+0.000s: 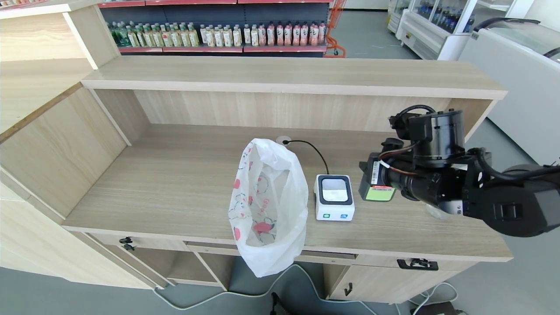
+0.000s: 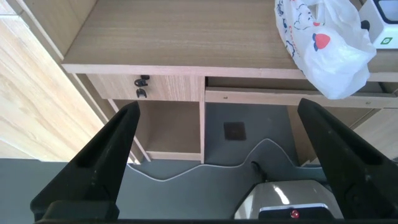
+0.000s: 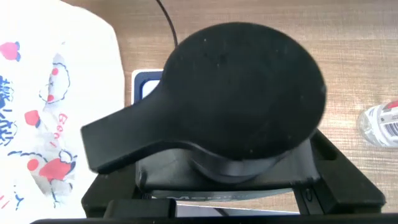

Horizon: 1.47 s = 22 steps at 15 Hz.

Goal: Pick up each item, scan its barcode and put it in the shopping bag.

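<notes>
A: Wooden checkout counter (image 1: 175,183) noted; black pump bottle (image 1: 379,193) is held clamped in right gripper (image 1: 377,177), just beside barcode scanner (image 1: 334,197); shopping bag (image 1: 267,205) stands on scanner's other side.

B: Risk judged: barcode seems not turned toward scanner window, so the scan may be missed; slack bag rim may be snagged.

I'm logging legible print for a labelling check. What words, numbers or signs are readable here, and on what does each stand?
None reads clearly.
shopping bag: red lettering, too blurred.
pump bottle: barcode sticker, digits too small.
scanner: two small icons, green and blue, no legible text.
bottle: label print too small.
shelf bottles: labels too small.
</notes>
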Available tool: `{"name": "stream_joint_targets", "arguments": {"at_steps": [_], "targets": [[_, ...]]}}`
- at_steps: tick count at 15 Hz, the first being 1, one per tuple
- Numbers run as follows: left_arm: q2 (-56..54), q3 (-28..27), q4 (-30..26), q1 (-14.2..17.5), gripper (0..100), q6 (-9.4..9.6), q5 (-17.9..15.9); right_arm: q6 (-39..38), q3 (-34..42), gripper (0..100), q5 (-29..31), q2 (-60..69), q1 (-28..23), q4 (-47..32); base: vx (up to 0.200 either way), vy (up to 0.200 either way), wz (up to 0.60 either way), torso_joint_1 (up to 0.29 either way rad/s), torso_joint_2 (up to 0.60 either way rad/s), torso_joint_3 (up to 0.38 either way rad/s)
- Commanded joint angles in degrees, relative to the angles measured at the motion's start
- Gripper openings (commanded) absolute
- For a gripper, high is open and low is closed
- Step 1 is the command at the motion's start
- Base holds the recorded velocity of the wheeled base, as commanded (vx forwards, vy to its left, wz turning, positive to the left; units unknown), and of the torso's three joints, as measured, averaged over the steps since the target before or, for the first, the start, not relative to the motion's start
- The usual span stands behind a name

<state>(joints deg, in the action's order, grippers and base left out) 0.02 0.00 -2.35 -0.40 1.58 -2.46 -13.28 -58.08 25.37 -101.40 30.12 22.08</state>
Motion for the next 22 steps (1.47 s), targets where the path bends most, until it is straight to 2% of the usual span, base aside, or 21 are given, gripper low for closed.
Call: {"name": "stream_joint_targets", "arguments": {"at_steps": [1,10,22], "targets": [[0.0,0.0,0.0,0.0,100,0.0,0.0,-0.2,0.1,0,0.0,-2.2,0.1,0.0,0.0,0.0,0.0,0.0,0.0,0.0],[0.0,0.0,0.0,0.0,100,0.0,0.0,-1.6,-1.6,0,1.4,-6.4,1.3,0.4,0.0,0.0,0.0,0.0,0.0,0.0],[0.0,0.0,0.0,0.0,100,0.0,0.0,-3.7,-8.6,0,2.0,-13.5,3.5,0.5,0.0,0.0,0.0,0.0,0.0,0.0]]}}
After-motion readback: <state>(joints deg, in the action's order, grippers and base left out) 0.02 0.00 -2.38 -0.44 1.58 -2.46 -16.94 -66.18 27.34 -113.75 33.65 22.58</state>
